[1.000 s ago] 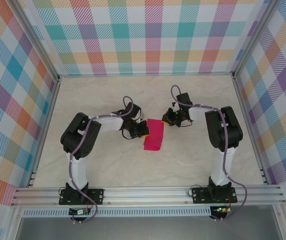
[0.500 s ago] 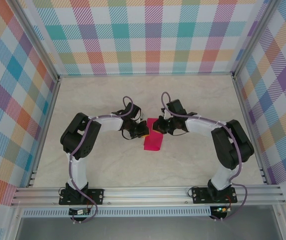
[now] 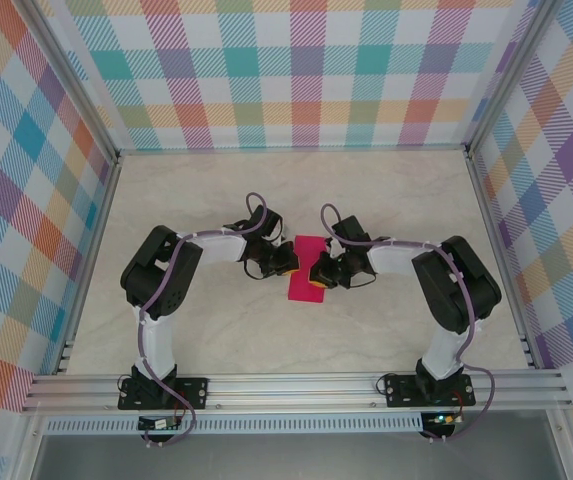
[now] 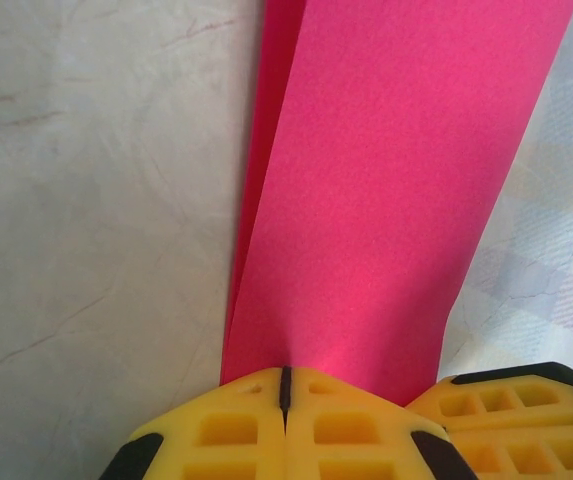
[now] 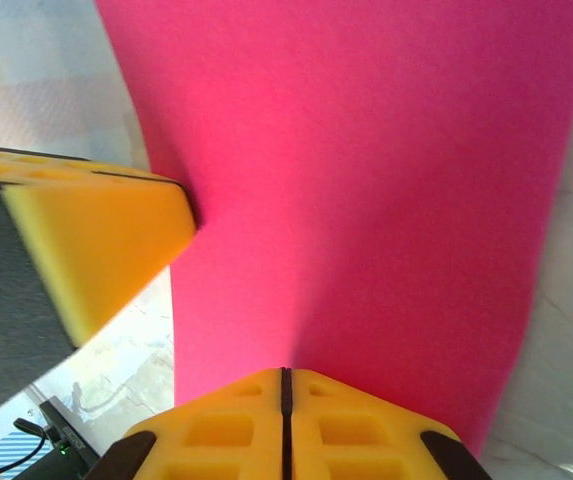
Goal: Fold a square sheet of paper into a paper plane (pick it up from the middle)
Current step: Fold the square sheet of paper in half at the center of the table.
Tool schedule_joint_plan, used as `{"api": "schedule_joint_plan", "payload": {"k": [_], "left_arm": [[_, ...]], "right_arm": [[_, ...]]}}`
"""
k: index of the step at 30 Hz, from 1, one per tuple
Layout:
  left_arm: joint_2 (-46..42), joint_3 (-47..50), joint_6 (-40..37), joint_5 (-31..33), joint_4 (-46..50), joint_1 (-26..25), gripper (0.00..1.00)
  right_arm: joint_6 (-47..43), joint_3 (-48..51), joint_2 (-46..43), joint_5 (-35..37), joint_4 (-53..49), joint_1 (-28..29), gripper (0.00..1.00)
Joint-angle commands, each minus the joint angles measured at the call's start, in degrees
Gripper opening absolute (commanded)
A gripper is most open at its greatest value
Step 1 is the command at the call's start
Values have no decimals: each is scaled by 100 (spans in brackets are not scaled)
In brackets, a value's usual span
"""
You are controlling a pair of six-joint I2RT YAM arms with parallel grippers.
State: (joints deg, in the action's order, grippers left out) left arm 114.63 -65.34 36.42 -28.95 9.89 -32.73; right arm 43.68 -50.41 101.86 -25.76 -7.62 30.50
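**A:** Where is the sheet of paper (image 4: 396, 180) now?

**B:** It's doubled into a narrow strip running straight ahead of the left pincer (image 4: 286, 378), which is clenched on its near edge. The right pincer (image 5: 286, 378) is at the strip without gripping it, and the strip lies on the counter (image 4: 96, 200).

**A:** How should this fold be done well?

**B:** I'd hold the paper still with the left pincer and run the right one along the fold, so nothing tears or buckles. The layers part slightly to the left of the left pincer, so I'd line those edges up before pressing any crease flat. It's early going: there's no nose or wings yet.
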Motion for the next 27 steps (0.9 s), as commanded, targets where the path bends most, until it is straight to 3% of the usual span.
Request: {"api": "schedule_joint_plan", "payload": {"k": [1, 10, 18, 23, 27], "left_arm": [[856, 654, 24, 1278, 1464, -108, 0], [912, 712, 108, 1401, 1445, -108, 0], [866, 720, 53, 1481, 1447, -110, 0], [886, 714, 57, 1432, 1428, -110, 0], [874, 698, 49, 1411, 1446, -111, 0]], "right_arm": [[-106, 200, 71, -26, -124, 17, 10], [-399, 637, -291, -26, -573, 8, 11], [-1090, 956, -1151, 36, -1702, -205, 11], [-771, 435, -1528, -60, -1087, -264, 12], [-581, 87, -1100, -253, -457, -264, 13]]}}
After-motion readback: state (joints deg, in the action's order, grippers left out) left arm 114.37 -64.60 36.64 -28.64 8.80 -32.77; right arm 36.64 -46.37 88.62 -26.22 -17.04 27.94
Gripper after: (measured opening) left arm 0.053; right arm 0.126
